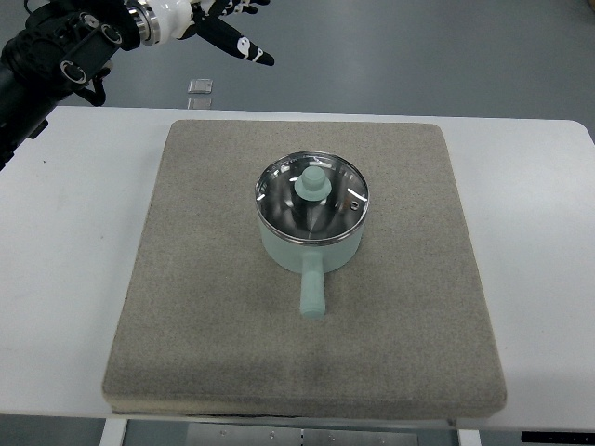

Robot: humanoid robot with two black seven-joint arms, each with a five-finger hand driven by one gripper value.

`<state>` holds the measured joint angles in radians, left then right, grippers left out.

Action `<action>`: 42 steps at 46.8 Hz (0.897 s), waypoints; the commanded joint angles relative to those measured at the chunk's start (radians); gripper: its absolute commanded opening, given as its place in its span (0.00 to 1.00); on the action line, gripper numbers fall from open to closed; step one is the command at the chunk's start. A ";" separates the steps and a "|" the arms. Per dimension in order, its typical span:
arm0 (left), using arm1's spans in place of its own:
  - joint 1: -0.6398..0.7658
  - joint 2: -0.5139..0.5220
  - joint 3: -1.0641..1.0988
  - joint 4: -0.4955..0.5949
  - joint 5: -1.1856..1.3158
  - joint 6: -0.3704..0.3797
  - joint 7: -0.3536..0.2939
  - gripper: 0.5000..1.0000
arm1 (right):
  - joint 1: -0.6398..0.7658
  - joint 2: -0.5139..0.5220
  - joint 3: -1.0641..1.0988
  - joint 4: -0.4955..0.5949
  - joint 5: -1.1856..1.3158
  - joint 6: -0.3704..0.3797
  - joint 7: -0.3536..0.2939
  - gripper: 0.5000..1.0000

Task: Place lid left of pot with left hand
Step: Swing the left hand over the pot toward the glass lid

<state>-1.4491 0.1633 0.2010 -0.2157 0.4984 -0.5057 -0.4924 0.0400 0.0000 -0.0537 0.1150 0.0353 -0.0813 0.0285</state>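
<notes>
From the top view, my left robot hand is up in the far left corner, beyond the far edge of the white table, with its black fingers stretched out and spread, gripping nothing. It hangs over the grey floor, well apart from the pot. A small square metal plate lies on the floor just below my fingertips in the picture.

A square grey mat covers most of the table. The pale green pot stands upright near the middle of the mat, its straight handle pointing toward my side. The glass lid sits closed on the pot's rim, its pale green knob in the centre and a small steam hole near the right edge.

My right arm does not show.
</notes>
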 commanded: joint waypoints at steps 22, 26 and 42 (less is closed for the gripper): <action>-0.183 0.114 -0.008 -0.482 0.600 -0.079 -0.118 0.95 | 0.000 0.000 0.000 0.000 0.000 0.000 -0.001 0.84; -0.200 0.133 -0.005 -0.550 0.651 -0.079 -0.118 0.95 | 0.000 0.000 0.000 0.000 0.000 0.000 0.001 0.84; -0.241 0.185 -0.006 -0.637 0.884 -0.077 -0.118 0.90 | 0.000 0.000 0.000 0.000 0.000 0.000 0.001 0.84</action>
<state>-1.6761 0.3376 0.1985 -0.8449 1.3287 -0.5847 -0.6110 0.0398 0.0000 -0.0536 0.1150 0.0353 -0.0813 0.0287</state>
